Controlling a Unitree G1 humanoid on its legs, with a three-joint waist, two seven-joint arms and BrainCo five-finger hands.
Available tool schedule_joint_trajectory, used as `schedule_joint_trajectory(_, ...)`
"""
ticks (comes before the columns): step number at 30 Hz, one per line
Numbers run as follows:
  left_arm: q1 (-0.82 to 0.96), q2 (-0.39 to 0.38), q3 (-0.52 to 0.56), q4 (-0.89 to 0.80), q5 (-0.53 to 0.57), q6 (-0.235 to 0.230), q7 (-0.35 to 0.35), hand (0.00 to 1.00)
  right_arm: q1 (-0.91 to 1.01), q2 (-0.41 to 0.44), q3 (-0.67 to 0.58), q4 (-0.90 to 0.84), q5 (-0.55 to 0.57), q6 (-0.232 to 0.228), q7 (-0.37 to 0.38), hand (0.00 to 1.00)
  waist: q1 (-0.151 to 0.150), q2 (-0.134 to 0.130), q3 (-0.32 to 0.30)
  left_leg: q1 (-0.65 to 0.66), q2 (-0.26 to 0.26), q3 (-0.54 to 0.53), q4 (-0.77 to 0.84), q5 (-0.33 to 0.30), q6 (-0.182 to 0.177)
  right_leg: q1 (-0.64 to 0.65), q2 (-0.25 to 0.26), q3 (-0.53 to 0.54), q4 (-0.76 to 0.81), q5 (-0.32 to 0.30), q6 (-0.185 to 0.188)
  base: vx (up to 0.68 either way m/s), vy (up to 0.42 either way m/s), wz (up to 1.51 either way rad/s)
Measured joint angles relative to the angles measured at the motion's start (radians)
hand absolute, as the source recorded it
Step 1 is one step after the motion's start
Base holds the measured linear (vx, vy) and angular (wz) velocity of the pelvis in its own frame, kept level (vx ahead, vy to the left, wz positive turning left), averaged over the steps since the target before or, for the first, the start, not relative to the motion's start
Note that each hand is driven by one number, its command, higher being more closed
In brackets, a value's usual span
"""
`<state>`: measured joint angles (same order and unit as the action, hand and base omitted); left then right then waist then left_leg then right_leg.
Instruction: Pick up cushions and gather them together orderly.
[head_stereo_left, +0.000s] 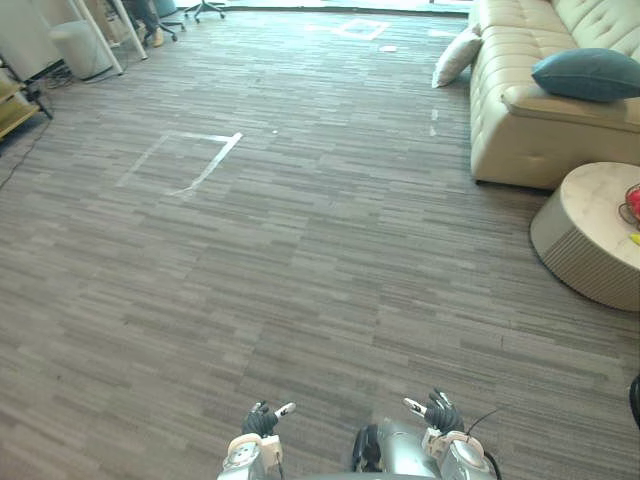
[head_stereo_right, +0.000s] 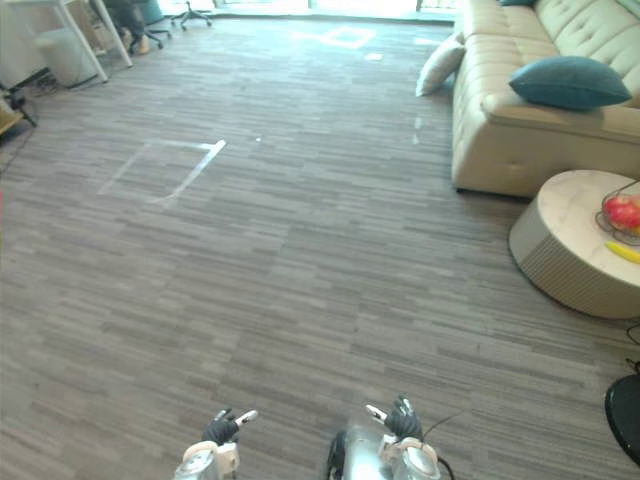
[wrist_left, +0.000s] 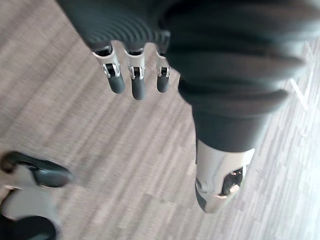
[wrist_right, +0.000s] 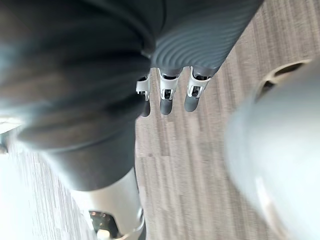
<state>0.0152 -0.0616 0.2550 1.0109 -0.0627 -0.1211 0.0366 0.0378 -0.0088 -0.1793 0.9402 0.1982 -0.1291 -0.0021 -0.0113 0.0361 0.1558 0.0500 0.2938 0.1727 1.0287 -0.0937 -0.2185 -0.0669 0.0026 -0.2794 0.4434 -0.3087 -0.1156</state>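
Observation:
A teal cushion (head_stereo_left: 588, 74) lies on the arm of the cream sofa (head_stereo_left: 530, 120) at the far right. A cream cushion (head_stereo_left: 456, 57) leans on the floor against the sofa's far end. Both hands hang low at the bottom of the view, far from the cushions: my left hand (head_stereo_left: 262, 420) and my right hand (head_stereo_left: 438, 412). Each holds nothing. In the left wrist view the fingers (wrist_left: 133, 82) are straight over bare carpet, and the right wrist view shows straight fingers (wrist_right: 166, 95) too.
A round beige coffee table (head_stereo_left: 590, 240) with fruit (head_stereo_right: 622, 212) on it stands right of centre, before the sofa. White tape marks a square (head_stereo_left: 185, 160) on the grey carpet. Office chairs (head_stereo_left: 165, 15) and a white bin (head_stereo_left: 80, 48) stand at the far left.

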Motion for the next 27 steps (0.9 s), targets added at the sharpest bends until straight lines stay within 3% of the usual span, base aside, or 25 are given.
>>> schedule_joint_trajectory(1, 0.009, 0.0, -0.001, -0.022, 0.0, -0.002, 0.001, 0.0, -0.004, 0.011, 0.015, 0.011, 0.001, 0.0, 0.0, 0.0, 0.007, -0.021, 0.003, -0.088, 0.002, 0.066, 0.026, -0.059, 0.066, 0.104, 0.011, 0.035, -0.091, 0.003, -0.002, 0.48, -0.069, -0.6)
schedule_joint_trajectory(3, 0.008, 0.001, -0.009, -0.031, -0.002, -0.004, 0.0, 0.0, -0.011, 0.01, 0.026, 0.032, 0.001, 0.003, 0.001, 0.0, 0.014, -0.02, 0.0, -0.159, 0.006, 0.125, -0.023, -0.104, 0.104, 0.159, 0.016, 0.067, -0.157, 0.011, 0.008, 0.37, -0.001, -0.65)
schedule_joint_trajectory(4, 0.008, 0.0, -0.007, -0.04, -0.01, -0.005, 0.002, 0.0, -0.022, 0.013, 0.026, 0.053, 0.004, 0.003, 0.001, 0.0, 0.022, -0.016, -0.002, -0.207, 0.004, 0.181, -0.14, -0.139, 0.134, 0.205, 0.014, 0.105, -0.205, 0.018, 0.02, 0.43, 0.07, -0.9)
schedule_joint_trajectory(5, 0.008, 0.0, -0.006, -0.042, -0.012, -0.006, 0.003, 0.0, -0.028, 0.015, 0.026, 0.059, 0.006, 0.005, -0.001, 0.0, 0.026, -0.011, 0.002, -0.244, -0.005, 0.2, -0.256, -0.149, 0.139, 0.241, 0.009, 0.133, -0.239, 0.02, 0.025, 0.5, 0.132, -1.01)
schedule_joint_trajectory(7, 0.008, 0.002, -0.007, -0.043, -0.018, -0.021, 0.005, 0.0, -0.023, 0.019, 0.026, 0.058, 0.006, 0.004, -0.005, 0.0, 0.03, -0.012, 0.003, -0.286, -0.059, 0.177, -0.587, -0.101, 0.135, 0.32, -0.021, 0.18, -0.309, 0.005, 0.065, 0.6, 0.218, -0.8)
schedule_joint_trajectory(9, 0.008, 0.008, -0.01, -0.045, -0.018, -0.025, 0.006, 0.0, -0.014, 0.018, 0.034, 0.061, 0.006, 0.004, -0.011, 0.0, 0.043, -0.028, -0.008, -0.306, -0.116, 0.122, -0.668, 0.061, 0.134, 0.363, -0.059, 0.218, -0.344, -0.009, 0.093, 0.54, 0.266, -0.62)
schedule_joint_trajectory(10, 0.003, 0.023, -0.02, -0.042, -0.018, -0.023, 0.006, 0.0, -0.011, 0.026, 0.042, 0.065, 0.006, 0.002, -0.013, 0.0, 0.038, -0.055, -0.029, -0.293, -0.154, 0.134, -0.673, 0.033, 0.168, 0.365, -0.098, 0.23, -0.343, 0.012, 0.122, 0.77, 0.378, -0.35)
schedule_joint_trajectory(11, 0.001, 0.034, -0.033, -0.031, -0.018, -0.023, 0.007, 0.0, -0.001, 0.034, 0.039, 0.067, 0.006, 0.003, -0.013, 0.0, 0.032, -0.065, -0.027, -0.291, -0.148, 0.148, -0.646, 0.024, 0.191, 0.36, -0.113, 0.24, -0.329, 0.049, 0.146, 0.77, 0.367, -0.2)
schedule_joint_trajectory(13, -0.002, 0.05, -0.024, -0.039, -0.019, -0.021, 0.006, 0.0, -0.003, 0.057, 0.029, 0.06, 0.006, 0.003, -0.013, 0.0, 0.052, -0.075, -0.02, -0.298, -0.121, 0.161, -0.512, -0.004, 0.227, 0.351, -0.111, 0.295, -0.242, 0.125, 0.148, 0.49, 0.272, -0.34)
schedule_joint_trajectory(14, -0.003, 0.056, -0.02, -0.037, -0.018, -0.024, 0.007, 0.0, 0.015, 0.064, 0.025, 0.06, 0.005, 0.001, -0.012, 0.0, 0.054, -0.087, -0.021, -0.266, -0.142, 0.171, -0.499, -0.042, 0.227, 0.294, -0.122, 0.296, -0.029, 0.154, 0.17, 0.5, 0.353, -0.6)
schedule_joint_trajectory(15, 0.01, 0.054, -0.044, -0.025, -0.018, -0.023, 0.007, 0.0, 0.026, 0.044, 0.028, 0.054, 0.004, -0.006, -0.008, 0.0, 0.057, -0.067, -0.031, -0.169, -0.159, 0.178, -0.606, -0.101, 0.23, 0.18, -0.141, 0.293, 0.249, 0.228, 0.214, 0.59, 0.341, -0.41)
schedule_joint_trajectory(16, 0.01, 0.072, -0.065, -0.004, -0.017, -0.02, 0.007, 0.0, 0.015, 0.049, 0.032, 0.058, 0.0, -0.007, -0.007, 0.0, 0.044, -0.102, -0.032, -0.109, -0.2, 0.177, -0.633, -0.133, 0.215, 0.095, -0.186, 0.306, 0.464, 0.265, 0.251, 0.45, 0.176, -0.12)
schedule_joint_trajectory(17, -0.001, 0.083, -0.081, 0.009, -0.018, -0.016, 0.007, 0.0, 0.014, 0.046, 0.034, 0.052, -0.001, -0.006, -0.005, 0.0, 0.033, -0.116, -0.027, -0.057, -0.224, 0.178, -0.646, -0.16, 0.224, 0.009, -0.213, 0.294, 0.616, 0.246, 0.237, 0.49, 0.09, 0.14)
schedule_joint_trajectory(19, -0.005, 0.077, -0.08, 0.023, -0.018, -0.003, 0.008, 0.0, 0.019, 0.036, 0.033, 0.015, -0.001, -0.006, -0.001, 0.0, 0.022, -0.099, -0.023, 0.047, -0.223, 0.18, -0.701, -0.194, 0.216, -0.132, -0.209, 0.234, 0.707, 0.171, 0.193, 0.37, 0.061, 0.02)
schedule_joint_trajectory(20, -0.002, 0.075, -0.08, 0.023, -0.018, 0.001, 0.008, 0.0, 0.021, 0.034, 0.032, 0.007, -0.001, -0.008, 0.001, 0.0, 0.019, -0.094, -0.02, 0.077, -0.222, 0.18, -0.724, -0.198, 0.215, -0.166, -0.202, 0.22, 0.702, 0.154, 0.194, 0.47, 0.048, 0.04)
schedule_joint_trajectory(23, -0.004, 0.061, -0.081, 0.04, -0.017, 0.004, 0.008, 0.0, 0.02, 0.019, 0.026, -0.019, -0.001, -0.019, 0.005, 0.0, 0.008, -0.08, -0.011, 0.22, -0.211, 0.17, -0.836, -0.216, 0.218, -0.293, -0.172, 0.118, 0.491, 0.086, 0.165, 0.54, -0.027, 0.26)
schedule_joint_trajectory(24, -0.005, 0.046, -0.088, 0.041, -0.017, 0.004, 0.008, 0.0, 0.019, 0.005, 0.027, -0.019, -0.001, -0.019, 0.008, 0.0, 0.001, -0.077, -0.011, 0.273, -0.203, 0.161, -0.874, -0.222, 0.218, -0.304, -0.157, 0.076, 0.269, 0.104, 0.155, 0.58, -0.133, 0.52)
schedule_joint_trajectory(25, -0.007, 0.041, -0.095, 0.041, -0.016, 0.004, 0.007, 0.0, 0.019, 0.004, 0.026, -0.019, -0.001, -0.019, 0.009, 0.0, -0.003, -0.077, -0.011, 0.29, -0.202, 0.15, -0.887, -0.227, 0.213, -0.303, -0.152, 0.072, 0.175, 0.126, 0.15, 0.64, -0.204, 0.71)
schedule_joint_trajectory(26, -0.009, 0.033, -0.098, 0.04, -0.016, 0.003, 0.006, 0.0, 0.023, -0.001, 0.026, -0.019, 0.0, -0.019, 0.008, 0.0, -0.007, -0.076, -0.011, 0.313, -0.2, 0.132, -0.903, -0.236, 0.2, -0.302, -0.14, 0.083, 0.076, 0.199, 0.127, 0.69, -0.2, 0.53)
schedule_joint_trajectory(27, -0.007, 0.004, -0.095, 0.041, -0.014, 0.0, 0.006, 0.0, 0.015, -0.031, 0.029, -0.001, -0.002, -0.016, 0.007, 0.0, -0.002, -0.035, -0.019, 0.335, -0.169, 0.1, -0.902, -0.231, 0.186, -0.292, -0.117, 0.066, 0.121, 0.181, 0.078, 0.81, -0.245, 0.36)
